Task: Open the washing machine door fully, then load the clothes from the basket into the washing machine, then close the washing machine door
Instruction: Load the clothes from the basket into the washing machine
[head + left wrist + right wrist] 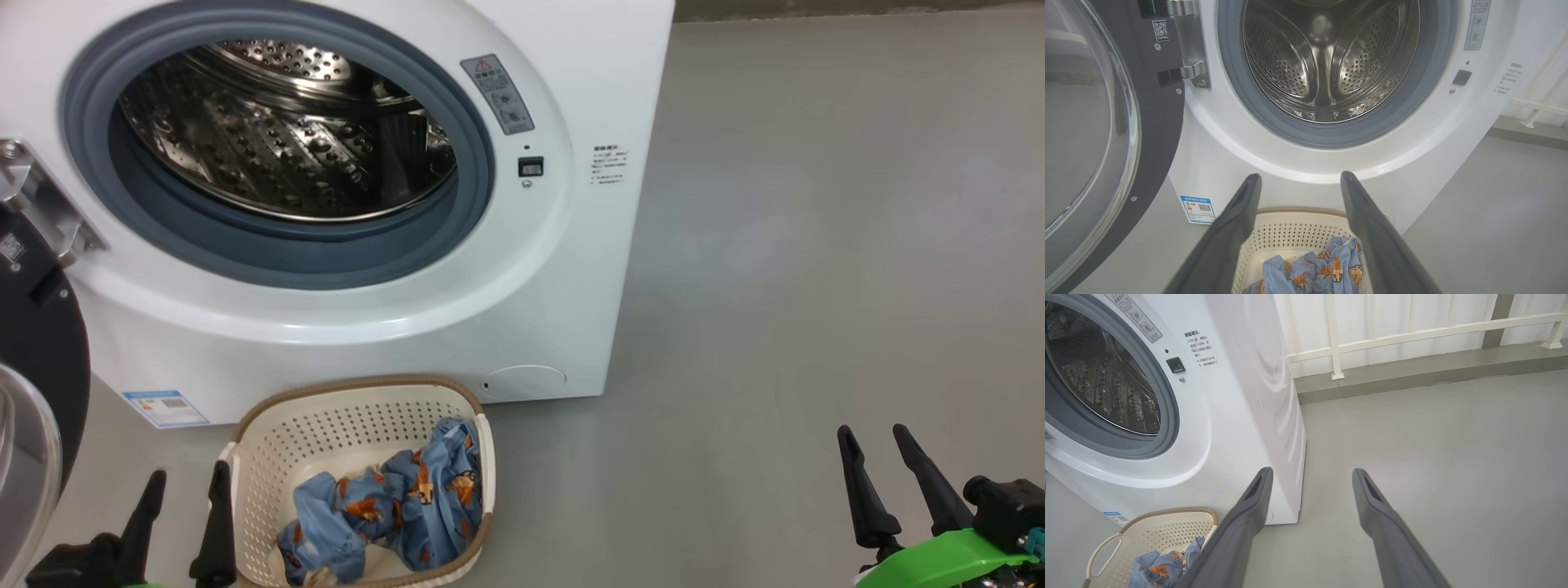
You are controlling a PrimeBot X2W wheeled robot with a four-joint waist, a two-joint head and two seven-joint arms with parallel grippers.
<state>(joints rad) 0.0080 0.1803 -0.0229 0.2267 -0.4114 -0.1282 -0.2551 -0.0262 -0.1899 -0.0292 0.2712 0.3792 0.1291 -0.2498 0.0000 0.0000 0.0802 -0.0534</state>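
The left gripper (188, 475) stands with its two long dark fingers spread wide and nothing between them. Just beside its right-hand finger sits the small rectangular cream plastic basket with perforated sides and a brown woven-look rim (359, 384); whether finger and rim touch I cannot tell. In the left wrist view the basket lies low between the two fingers. The bundle of light blue clothes printed with small orange-brown figures (400, 498) lies inside the basket, ahead and to the right of this gripper.

Beyond the basket, straight ahead of the left gripper, stands the big white boxy front-loading washing machine (604, 245); its grey rubber gasket (286, 253) rings the perforated steel drum (286, 139); a small blue label (163, 407) sits low on its front. The large round glossy black door with a bulging clear glass window (49, 351) hangs swung open to the left of this gripper, hinged at the machine's left side.

The right gripper (873, 433) is likewise spread wide and holds nothing; it is above the plain grey floor (816, 245), with the basket well apart to its left and the machine's right front corner ahead and left of it. A white railing (1412, 335) runs far ahead of it.
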